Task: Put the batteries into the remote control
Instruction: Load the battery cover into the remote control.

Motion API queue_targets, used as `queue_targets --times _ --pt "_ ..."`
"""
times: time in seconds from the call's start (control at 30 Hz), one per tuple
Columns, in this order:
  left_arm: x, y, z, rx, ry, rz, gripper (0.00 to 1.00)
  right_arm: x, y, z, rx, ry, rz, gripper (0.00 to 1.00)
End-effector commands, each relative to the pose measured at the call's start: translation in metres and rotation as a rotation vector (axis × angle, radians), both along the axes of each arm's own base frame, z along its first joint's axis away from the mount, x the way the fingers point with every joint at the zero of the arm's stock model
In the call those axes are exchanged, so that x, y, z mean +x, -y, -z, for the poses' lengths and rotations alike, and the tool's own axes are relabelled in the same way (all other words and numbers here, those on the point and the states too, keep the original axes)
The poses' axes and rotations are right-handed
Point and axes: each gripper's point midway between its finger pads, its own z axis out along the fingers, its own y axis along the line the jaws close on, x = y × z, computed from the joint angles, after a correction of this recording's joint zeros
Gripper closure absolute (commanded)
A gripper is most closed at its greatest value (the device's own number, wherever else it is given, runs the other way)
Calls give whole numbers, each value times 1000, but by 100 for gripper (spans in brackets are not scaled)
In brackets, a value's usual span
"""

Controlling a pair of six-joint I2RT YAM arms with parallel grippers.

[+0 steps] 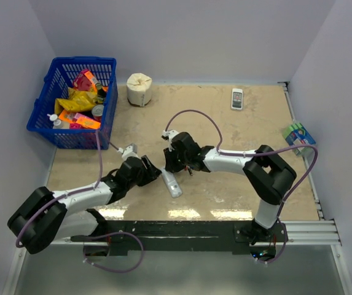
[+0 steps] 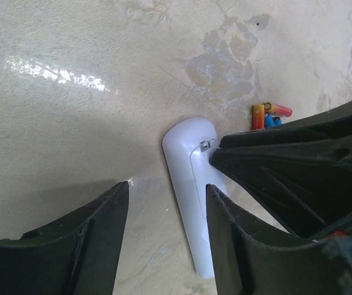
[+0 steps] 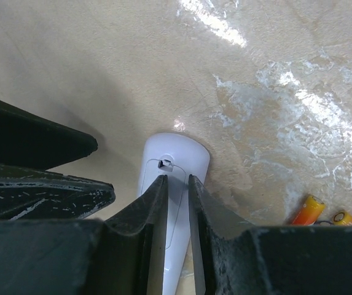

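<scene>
Blue basket (image 1: 48,120) of snack packets, paper roll (image 1: 139,89), white handset (image 1: 237,98), green-blue pack (image 1: 298,134)

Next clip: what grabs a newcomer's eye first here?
Both grippers, left and right, crowd over the silver-white remote control lying back-up at the table's centre. The right one's nearly closed fingers sit at the battery-cover latch. Far left, a blue basket of bright packets stands out.

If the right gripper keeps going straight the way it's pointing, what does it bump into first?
Probably the remote control. The right gripper has its fingers nearly together, pointing down at the remote's plain back, right by the little latch of the battery cover. Whether the tips already touch it is unclear.
</scene>
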Motion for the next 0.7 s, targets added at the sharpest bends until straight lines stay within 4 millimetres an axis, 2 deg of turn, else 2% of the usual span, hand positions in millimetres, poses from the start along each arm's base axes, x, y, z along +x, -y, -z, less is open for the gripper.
queue_targets --times 0.0,0.1,0.23,0.47,0.57,0.63,0.67 --pt "15 11 -14 -38 29 2 43 -10 15 26 -121 12 -32 78" --pt "16 16 -12 -38 22 14 44 -12 18 30 -159 20 -39 78" --pt "19 17 -8 -25 8 18 45 -16 26 46 -226 -16 -27 77" --pt "21 15 -8 -9 -2 8 45 -33 52 74 -374 -75 -8 77" --pt "20 12 -8 0 -6 3 45 -39 54 74 -388 -73 -25 77" --pt "20 10 -10 5 0 -1 45 -37 48 65 -359 -62 -31 77" --pt "20 9 -12 11 7 0 45 -35 39 52 -322 -51 -42 76"
